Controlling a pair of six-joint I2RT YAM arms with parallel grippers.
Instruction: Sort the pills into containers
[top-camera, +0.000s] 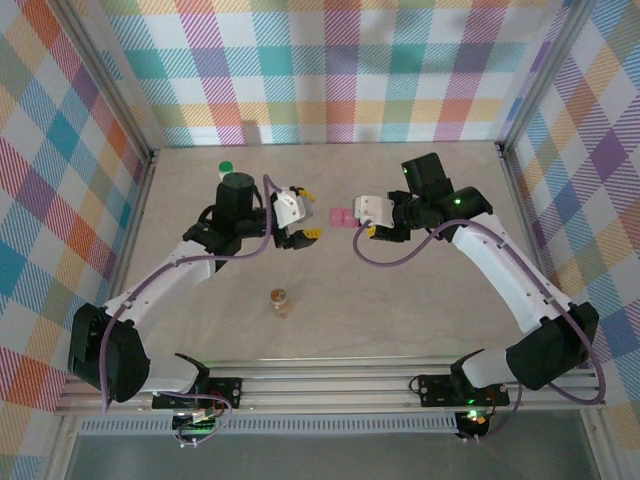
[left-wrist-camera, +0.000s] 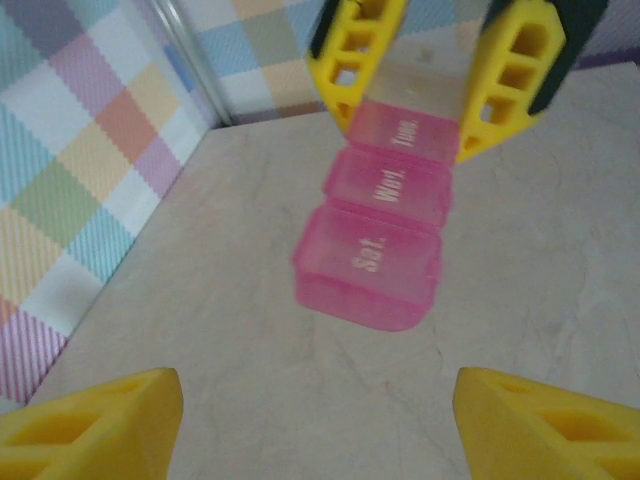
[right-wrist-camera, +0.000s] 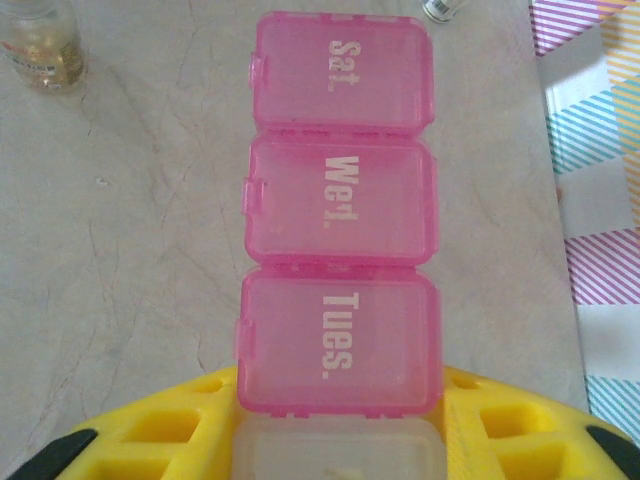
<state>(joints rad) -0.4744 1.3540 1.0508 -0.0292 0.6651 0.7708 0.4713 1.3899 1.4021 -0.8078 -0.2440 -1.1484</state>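
Observation:
A slim pink pill box with closed lids marked Sat., Wed. and Tues. sticks out level above the table. My right gripper is shut on its clear end compartment, yellow fingers on both sides. From above, the pill box hangs mid-table between the two grippers. My left gripper faces its free end, open and empty. In the left wrist view the pill box lies ahead of my left gripper, apart from its fingertips. Amber pills show through the tiny bottle.
A tiny amber bottle stands on the table nearer the front, also seen as the amber bottle. A white bottle with green cap stands at the back left near the wall. Plaid walls enclose the beige table.

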